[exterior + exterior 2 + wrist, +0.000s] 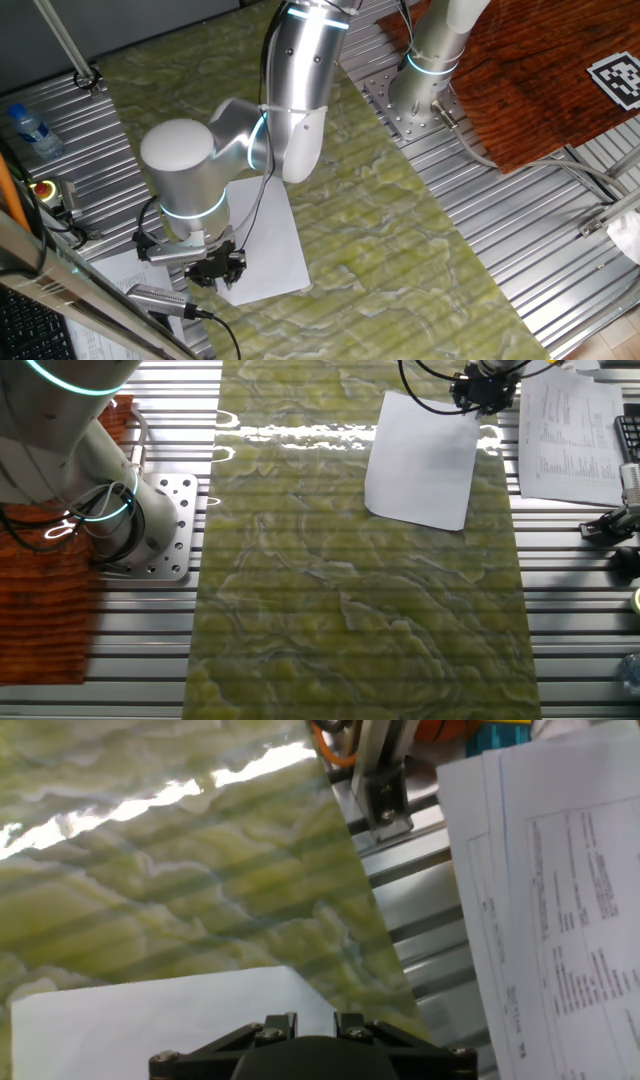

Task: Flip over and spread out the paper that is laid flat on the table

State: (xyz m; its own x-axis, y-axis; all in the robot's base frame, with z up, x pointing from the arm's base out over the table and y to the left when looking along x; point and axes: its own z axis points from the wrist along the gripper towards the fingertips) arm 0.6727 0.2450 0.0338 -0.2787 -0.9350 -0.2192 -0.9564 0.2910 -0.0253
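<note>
Evidently the gripper [219,270] hovers at a corner of the paper [424,457], which lies flat on the table [350,610] (a corner being easiest to lift for flipping), holding nothing, though whether its fingers are open I cannot tell.

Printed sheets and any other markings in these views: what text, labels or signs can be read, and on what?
Printed sheets beside the table: lines of text and boxes, too small and blurred to read.
Black-and-white square marker on the wooden board: a coded pattern, no words.
The paper under the end effector: blank.
No other readable text.
</note>
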